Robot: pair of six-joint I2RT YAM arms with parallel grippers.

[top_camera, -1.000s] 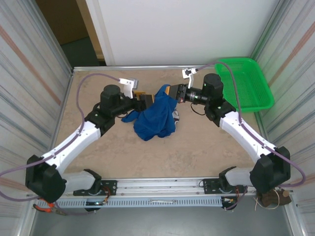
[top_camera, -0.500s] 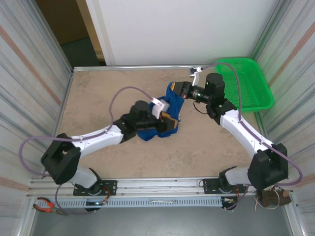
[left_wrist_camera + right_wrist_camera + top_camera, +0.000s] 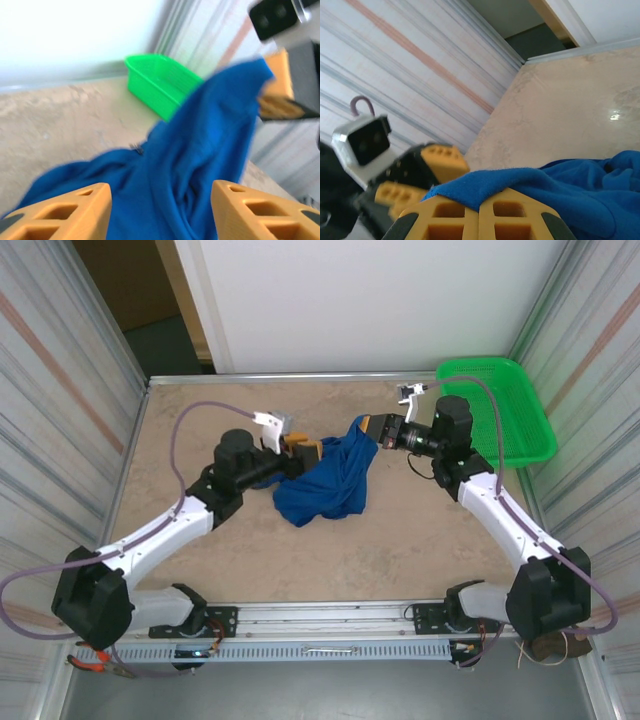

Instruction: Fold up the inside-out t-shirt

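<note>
Around: you see a basket [image 3: 498, 412] well right of the shirt [image 3: 325, 490] | shirt: bunched on the table [image 3: 200, 420], top corner lifted | your right gripper [image 3: 368, 430]: level at the shirt's top right, fingers closed on that corner | your left gripper [image 3: 303, 450]: level at the shirt's left edge, fingers apart, cloth just ahead.

My beige marbled table [image 3: 200, 570] bears the blue t-shirt [image 3: 325, 495], heaped under my right pincer [image 3: 358, 428]; green mesh basket [image 3: 500, 420] to its right.
</note>
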